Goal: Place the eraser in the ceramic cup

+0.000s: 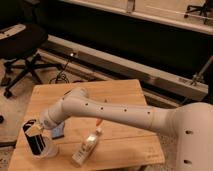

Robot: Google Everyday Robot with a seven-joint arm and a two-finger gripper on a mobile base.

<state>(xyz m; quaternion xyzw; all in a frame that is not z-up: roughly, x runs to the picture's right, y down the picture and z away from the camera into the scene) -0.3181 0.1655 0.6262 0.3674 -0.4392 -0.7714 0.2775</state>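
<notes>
The eraser (pixel 34 141), a black block with white stripes, stands upright at the table's front left. Its lower end is at the rim of the small white ceramic cup (pixel 48 150), and I cannot tell whether it is inside. My gripper (pixel 33 128) is at the end of the white arm (pixel 100 112), which reaches across the table from the right. It is shut on the top of the eraser, directly over the cup. The eraser hides the cup's left side.
A blue sponge-like block (pixel 58 131) lies just right of the gripper. A white bottle with an orange tip (pixel 86 148) lies on its side near the front edge of the wooden table (pixel 125 90). An office chair (pixel 20 45) stands on the floor at the back left.
</notes>
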